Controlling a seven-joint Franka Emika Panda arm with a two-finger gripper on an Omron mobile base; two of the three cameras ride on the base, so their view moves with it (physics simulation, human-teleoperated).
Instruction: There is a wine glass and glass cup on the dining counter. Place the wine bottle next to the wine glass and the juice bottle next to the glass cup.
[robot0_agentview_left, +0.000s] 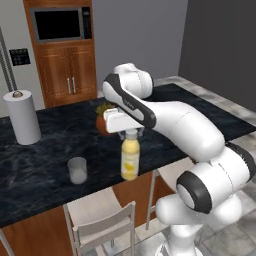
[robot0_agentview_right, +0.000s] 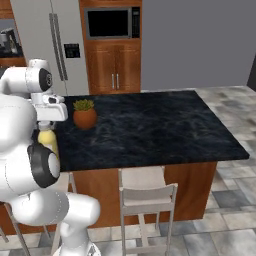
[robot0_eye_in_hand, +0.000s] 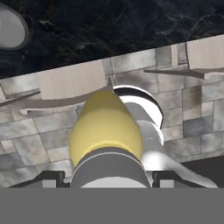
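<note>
The juice bottle (robot0_agentview_left: 130, 159), pale yellow with a whitish cap, hangs upright from my gripper, just off the front edge of the black dining counter (robot0_agentview_left: 45, 170). My gripper (robot0_agentview_left: 131, 131) reaches down over it and is shut on its cap. In the hand view the fingertips (robot0_eye_in_hand: 52, 177) flank the cap of the juice bottle (robot0_eye_in_hand: 107, 127); its base is clear of the stone. The glass cup (robot0_agentview_left: 77, 170) stands a short way to the bottle's left, and its rim also appears in the hand view (robot0_eye_in_hand: 8, 26). The juice bottle (robot0_agentview_right: 47, 140) peeks out behind my arm. The wine glass and wine bottle are out of view.
A white paper-towel roll (robot0_agentview_left: 22, 117) stands at the counter's back left. A potted plant (robot0_agentview_right: 84, 116) sits mid-counter behind my hand. Wooden stools (robot0_agentview_left: 105, 220) (robot0_agentview_right: 145, 190) are tucked under the front edge. Beyond are the fridge (robot0_agentview_right: 45, 45) and wooden cabinets (robot0_agentview_left: 70, 75).
</note>
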